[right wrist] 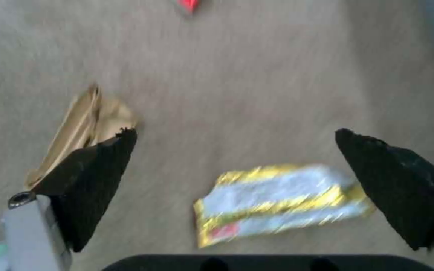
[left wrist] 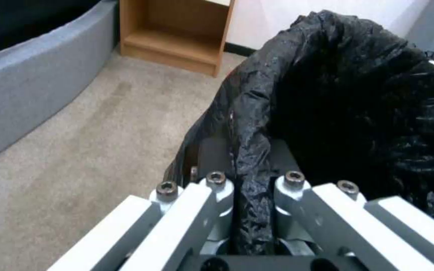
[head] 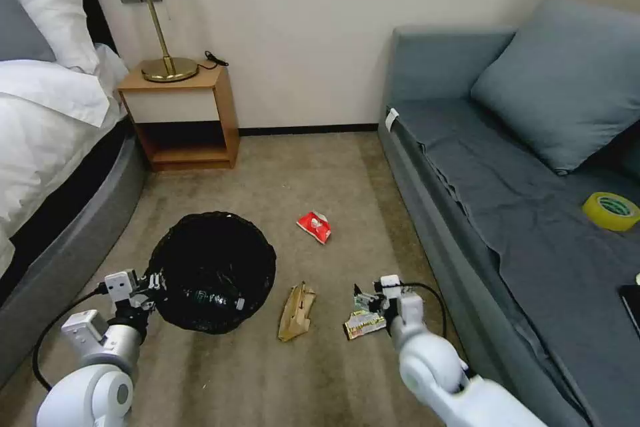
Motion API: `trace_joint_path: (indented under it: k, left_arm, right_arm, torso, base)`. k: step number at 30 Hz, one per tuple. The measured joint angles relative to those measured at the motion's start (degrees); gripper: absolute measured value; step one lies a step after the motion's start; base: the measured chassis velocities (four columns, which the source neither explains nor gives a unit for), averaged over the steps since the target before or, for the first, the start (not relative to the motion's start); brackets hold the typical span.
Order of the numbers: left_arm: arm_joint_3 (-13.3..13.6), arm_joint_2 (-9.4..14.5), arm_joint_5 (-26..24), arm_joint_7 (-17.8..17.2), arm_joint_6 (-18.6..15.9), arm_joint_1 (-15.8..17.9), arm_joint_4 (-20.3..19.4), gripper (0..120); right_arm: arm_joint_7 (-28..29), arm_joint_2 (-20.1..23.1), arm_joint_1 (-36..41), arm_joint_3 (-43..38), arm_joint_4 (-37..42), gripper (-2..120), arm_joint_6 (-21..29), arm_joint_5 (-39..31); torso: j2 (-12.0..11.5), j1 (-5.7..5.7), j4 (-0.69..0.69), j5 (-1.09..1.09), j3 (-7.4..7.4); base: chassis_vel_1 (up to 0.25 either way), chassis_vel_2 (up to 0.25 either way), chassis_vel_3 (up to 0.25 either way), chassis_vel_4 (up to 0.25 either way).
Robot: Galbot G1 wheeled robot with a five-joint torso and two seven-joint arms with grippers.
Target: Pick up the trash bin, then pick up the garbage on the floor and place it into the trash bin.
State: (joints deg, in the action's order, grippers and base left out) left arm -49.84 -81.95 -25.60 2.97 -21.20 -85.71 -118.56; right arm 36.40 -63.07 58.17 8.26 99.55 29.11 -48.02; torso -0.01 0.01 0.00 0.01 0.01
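The trash bin [head: 212, 270], lined with a crinkled black bag, is held up off the carpet at the left. My left gripper [head: 152, 285] is shut on its near-left rim; in the left wrist view the left gripper [left wrist: 254, 177] pinches the bag fold of the bin [left wrist: 358, 105]. A clear bottle [head: 212, 297] with a green label lies inside the bin. My right gripper [head: 369, 301] hangs open just above the flat gold-yellow wrapper [head: 365, 325]. In the right wrist view the wrapper [right wrist: 282, 203] lies between the open right gripper [right wrist: 236, 135]. The brown paper bag [head: 297, 312] [right wrist: 89, 124] lies between bin and wrapper. The red-and-white packet [head: 315, 225] [right wrist: 188, 4] lies farther off.
A bed [head: 60, 147] runs along the left and a wooden nightstand [head: 183, 117] with a lamp stands at the back wall. A grey sofa [head: 507, 200] lines the right side, holding a cushion, a yellow tape roll [head: 612, 211] and a black phone [head: 631, 303]. Open carpet lies ahead.
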Motion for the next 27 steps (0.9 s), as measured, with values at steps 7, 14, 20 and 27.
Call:
trace_joint_path:
  k: [7, 14, 20, 27]
  left_arm:
    - [-0.28, 0.41, -0.44, 0.6, 0.75, 1.09, 1.76, 4]
    - [-1.29, 1.32, -1.47, 1.28, 2.04, 0.97, 3.82, 4]
    - [-1.52, 1.98, -1.84, 1.57, 2.55, 0.95, 4.5, 4]
    - [-1.5, 2.3, -1.88, 1.6, 2.52, 1.31, 4.09, 4]
  right_arm:
    - [17.53, -9.15, -7.17, 1.4, -12.05, 100, 6.98, -21.56]
    - [23.14, -13.04, -8.73, -1.45, -18.98, 100, 7.43, -26.16]
    - [23.11, -15.03, -9.84, -3.56, -23.69, 100, 6.26, -24.42]
    - [21.24, -16.67, -11.63, -4.95, -27.82, 100, 4.71, -22.31]
  torso:
    - [0.0, 0.0, 0.01, -0.01, 0.0]
    - [0.0, 0.0, 0.0, -0.01, 0.0]
    - [0.0, 0.0, 0.0, -0.01, 0.0]
    - [0.0, 0.0, 0.0, -0.01, -0.01]
  base:
    - [0.0, 0.0, 0.0, 0.0]
    - [0.0, 0.0, 0.0, 0.0]
    - [0.0, 0.0, 0.0, 0.0]
    - [0.0, 0.0, 0.0, 0.0]
